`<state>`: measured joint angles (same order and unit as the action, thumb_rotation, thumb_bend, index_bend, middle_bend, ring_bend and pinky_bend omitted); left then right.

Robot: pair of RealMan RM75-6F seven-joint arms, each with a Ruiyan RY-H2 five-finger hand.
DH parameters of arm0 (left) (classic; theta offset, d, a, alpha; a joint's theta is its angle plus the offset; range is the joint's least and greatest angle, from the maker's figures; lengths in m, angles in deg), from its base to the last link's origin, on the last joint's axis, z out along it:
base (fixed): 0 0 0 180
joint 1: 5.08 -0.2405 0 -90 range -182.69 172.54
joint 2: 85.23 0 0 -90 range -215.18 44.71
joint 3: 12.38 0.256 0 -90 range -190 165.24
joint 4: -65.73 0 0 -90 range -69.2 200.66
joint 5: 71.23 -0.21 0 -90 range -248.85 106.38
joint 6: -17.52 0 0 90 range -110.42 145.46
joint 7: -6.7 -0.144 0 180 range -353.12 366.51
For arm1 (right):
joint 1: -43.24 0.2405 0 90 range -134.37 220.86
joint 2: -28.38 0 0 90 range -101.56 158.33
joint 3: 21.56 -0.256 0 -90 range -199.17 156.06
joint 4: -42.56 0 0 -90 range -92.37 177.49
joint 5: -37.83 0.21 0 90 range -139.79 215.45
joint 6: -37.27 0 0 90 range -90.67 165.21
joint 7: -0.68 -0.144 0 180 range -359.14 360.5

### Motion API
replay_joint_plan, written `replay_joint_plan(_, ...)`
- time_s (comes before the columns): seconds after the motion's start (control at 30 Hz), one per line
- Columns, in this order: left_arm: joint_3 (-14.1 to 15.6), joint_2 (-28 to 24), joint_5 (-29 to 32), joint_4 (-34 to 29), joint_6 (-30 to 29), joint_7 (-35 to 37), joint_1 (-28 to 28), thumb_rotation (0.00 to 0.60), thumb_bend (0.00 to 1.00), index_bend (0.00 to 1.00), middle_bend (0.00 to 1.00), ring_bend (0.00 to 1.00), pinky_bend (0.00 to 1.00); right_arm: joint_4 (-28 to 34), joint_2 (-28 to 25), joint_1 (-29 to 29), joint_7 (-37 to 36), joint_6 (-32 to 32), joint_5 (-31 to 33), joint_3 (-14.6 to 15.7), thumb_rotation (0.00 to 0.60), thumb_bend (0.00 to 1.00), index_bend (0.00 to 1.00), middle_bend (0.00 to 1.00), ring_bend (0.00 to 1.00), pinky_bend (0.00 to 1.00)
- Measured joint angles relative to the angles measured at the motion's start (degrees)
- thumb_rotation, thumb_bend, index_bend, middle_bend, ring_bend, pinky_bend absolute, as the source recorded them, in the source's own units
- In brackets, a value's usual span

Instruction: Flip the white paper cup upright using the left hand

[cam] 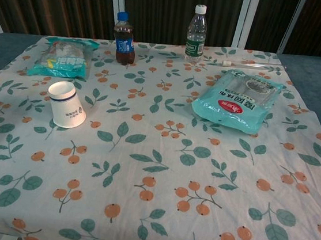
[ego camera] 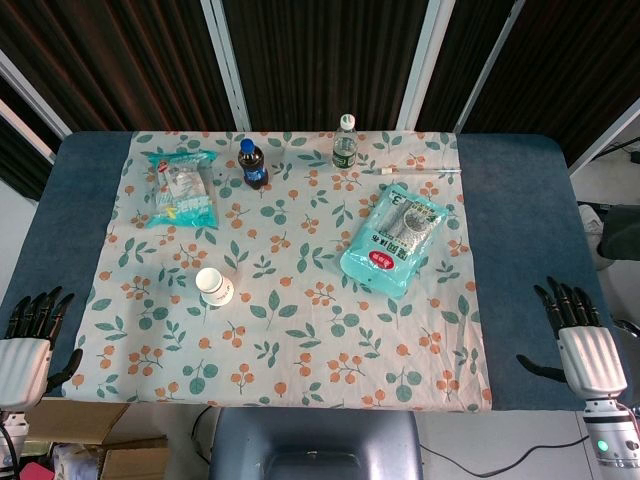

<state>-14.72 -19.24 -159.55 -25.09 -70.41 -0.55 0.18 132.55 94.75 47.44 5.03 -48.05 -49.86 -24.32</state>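
The white paper cup (ego camera: 215,286) stands upside down on the floral cloth (ego camera: 300,340) that covers the middle of the desk (ego camera: 520,260), in the left half and nearer the near edge than the far one. In the chest view its open mouth faces down onto the cloth, and its base points up. Bare cloth surrounds it on every side, with a wide free stretch running to the near edge and to the right.

Along the far edge stand a dark cola bottle (ego camera: 252,165) and a clear water bottle (ego camera: 345,143), both upright and well apart from the cup. A teal snack packet (ego camera: 183,189) lies flat toward the far-left corner, the nearest thing to the cup but not touching it. A larger light-blue pouch (ego camera: 395,239) lies flat right of centre, and a thin white rod (ego camera: 420,172) rests beyond it near the far edge.

The left hand (ego camera: 28,345) hangs at the near-left corner, off the cloth, fingers spread apart and holding nothing. The right hand (ego camera: 580,340) sits over the blue strip at the near-right edge, fingers likewise apart and empty. Both are well apart from the cup.
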Motion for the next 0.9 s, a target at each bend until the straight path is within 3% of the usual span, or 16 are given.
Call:
replay_joint_plan(0.6, -0.4, -1.2, -1.1, -2.9, 3.4, -4.2, 2.9, 0.6, 0.33, 0.0, 0.0, 0.0, 0.0, -0.7, -0.6, -0.5, -1.2, -0.1, 1.5, -0.4, 0.541, 0.09, 0.0, 0.0, 0.0, 0.0)
replay_joint_plan(0.9, -3.6, -1.7, -1.4, -9.0, 15.2, -15.2, 12.5, 0.6, 0.33, 0.0, 0.0, 0.0, 0.0, -0.6, -1.3, -0.8, -1.3, -0.6, 1.7, -0.7, 0.541, 0.09, 0.0, 0.0, 0.0, 0.0)
